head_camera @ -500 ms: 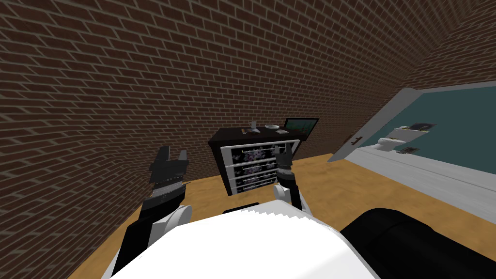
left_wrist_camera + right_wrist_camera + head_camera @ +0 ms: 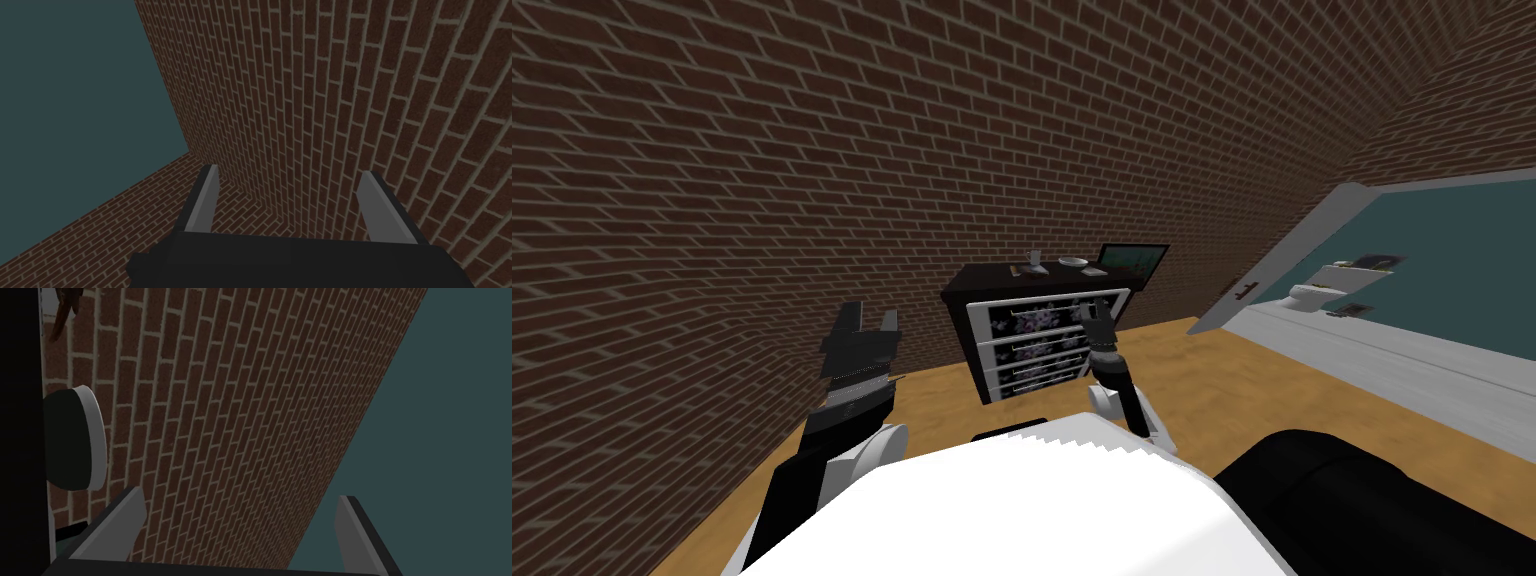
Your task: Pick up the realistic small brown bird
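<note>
A dark-topped dresser (image 2: pixel 967 285) with white, flower-fronted drawers stands against a brick wall (image 2: pixel 762 150) on a wooden floor (image 2: pixel 1212 380). The bird (image 2: pixel 1015 271), a small brown speck from the head camera, sits toward the left end of the dresser top, just beside a pale cup (image 2: pixel 1034 258). A shallow bowl (image 2: pixel 1074 262) lies near the middle of the top and a dark frame (image 2: pixel 1132 258) stands at its right end.

The right gripper (image 2: pixel 1100 312) is held up in front of the drawers, near the dresser's right front corner and below the level of the top, well apart from the bird. Its wrist camera shows the fingers (image 2: pixel 120 518) spread wide with nothing between them. The bowl (image 2: pixel 87 443) is seen edge-on past the left finger, and a brown shape (image 2: pixel 64 310), apparently the bird, shows beyond it.

The left gripper (image 2: pixel 870 312) hangs to the dresser's left, close to the wall, its fingers (image 2: pixel 205 200) likewise parted and empty. A white door (image 2: pixel 1272 270) stands open at the right.
</note>
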Robot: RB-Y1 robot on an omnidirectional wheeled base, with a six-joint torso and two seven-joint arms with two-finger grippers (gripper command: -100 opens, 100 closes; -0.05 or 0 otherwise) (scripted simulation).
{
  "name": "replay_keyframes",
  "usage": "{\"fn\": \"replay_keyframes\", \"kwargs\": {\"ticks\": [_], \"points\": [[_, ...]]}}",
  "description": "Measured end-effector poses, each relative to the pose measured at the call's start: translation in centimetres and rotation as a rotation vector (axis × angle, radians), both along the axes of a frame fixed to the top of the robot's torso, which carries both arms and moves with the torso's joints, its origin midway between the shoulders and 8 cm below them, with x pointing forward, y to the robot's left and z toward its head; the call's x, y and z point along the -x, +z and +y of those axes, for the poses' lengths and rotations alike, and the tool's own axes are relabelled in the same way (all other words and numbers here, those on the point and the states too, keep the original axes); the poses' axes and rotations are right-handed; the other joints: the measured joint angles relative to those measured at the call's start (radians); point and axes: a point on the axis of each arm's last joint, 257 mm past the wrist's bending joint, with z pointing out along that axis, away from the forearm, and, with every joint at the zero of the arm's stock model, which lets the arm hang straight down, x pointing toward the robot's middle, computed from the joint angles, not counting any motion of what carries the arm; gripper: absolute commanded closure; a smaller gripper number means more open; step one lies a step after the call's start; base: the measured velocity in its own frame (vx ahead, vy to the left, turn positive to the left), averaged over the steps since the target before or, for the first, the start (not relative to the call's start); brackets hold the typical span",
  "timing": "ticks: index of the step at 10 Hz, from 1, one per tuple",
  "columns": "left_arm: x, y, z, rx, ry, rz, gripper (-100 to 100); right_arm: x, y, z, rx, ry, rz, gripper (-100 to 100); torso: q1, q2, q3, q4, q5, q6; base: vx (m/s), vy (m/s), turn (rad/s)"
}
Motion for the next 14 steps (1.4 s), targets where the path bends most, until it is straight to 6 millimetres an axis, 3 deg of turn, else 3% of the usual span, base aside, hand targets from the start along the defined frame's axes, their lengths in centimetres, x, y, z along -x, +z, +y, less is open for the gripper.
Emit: {"fn": "replay_keyframes", "kwargs": {"ticks": [7, 14], "points": [[0.0, 0.0, 0.0, 0.000, 0.000, 0.000, 0, -0.2, -1.8, -1.3, 0.261, -0.013, 0.076, -100, 0.000, 0.000, 0.000, 0.000, 0.000, 0.000, -0.001, -0.017, -0.008], [0.0, 0.0, 0.0, 0.000, 0.000, 0.000, 0, -0.3, -3.5, -4.0, 0.581, -0.046, 0.152, -100, -0.001, 0.000, 0.000, 0.000, 0.000, 0.000, -0.002, -0.030, -0.011]]}}
